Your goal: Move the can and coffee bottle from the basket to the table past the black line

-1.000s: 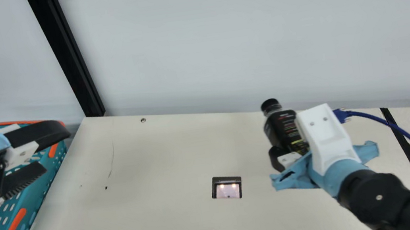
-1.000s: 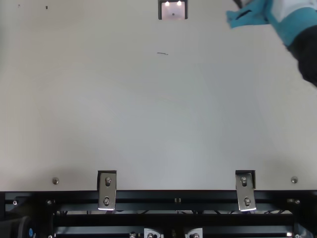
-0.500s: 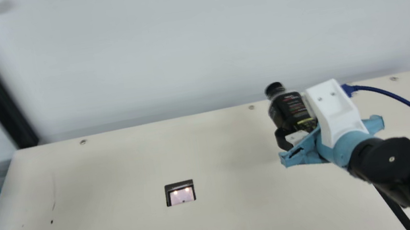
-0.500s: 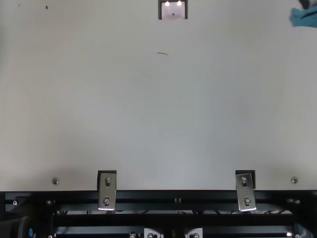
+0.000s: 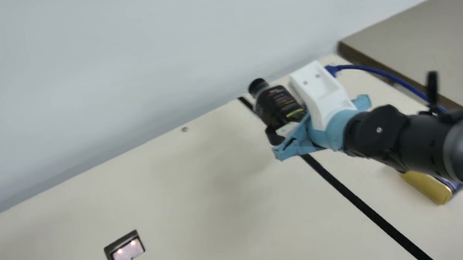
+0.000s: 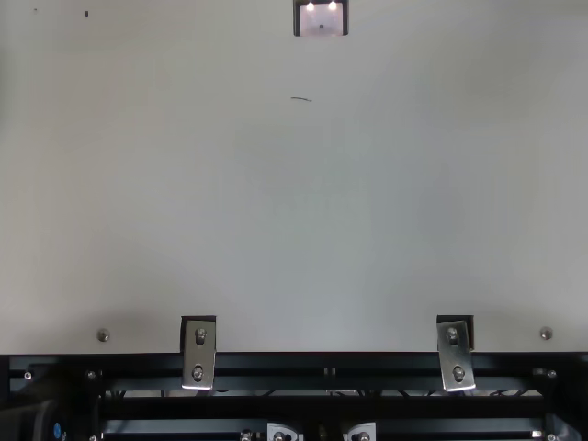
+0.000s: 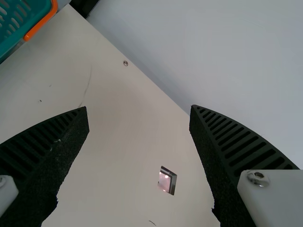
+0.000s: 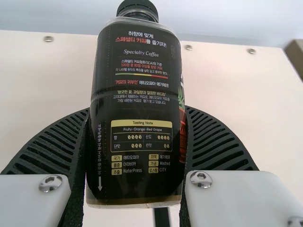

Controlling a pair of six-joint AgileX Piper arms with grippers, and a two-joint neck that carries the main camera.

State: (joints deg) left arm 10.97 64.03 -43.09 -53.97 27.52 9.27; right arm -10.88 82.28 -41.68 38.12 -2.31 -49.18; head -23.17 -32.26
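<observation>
Right of centre in the main view, the coffee bottle (image 5: 278, 107), held firmly between the right fingers (image 8: 218, 142), leans cap (image 5: 258, 85) to upper left across the black line (image 5: 354, 199), so probably it must go rightward, toward the can (image 5: 427, 186), while the left fingers (image 7: 42, 144) stand wide and empty.

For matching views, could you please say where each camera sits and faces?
Main: on the neck, facing table and wall; right arm shows.
Top: fixed above, steeply down at the table; black frame shows.
Left wrist: facing basket and wall past the open left hand.
Right wrist: facing the bottle held in the right hand.
Main and right wrist both show the bottle.
</observation>
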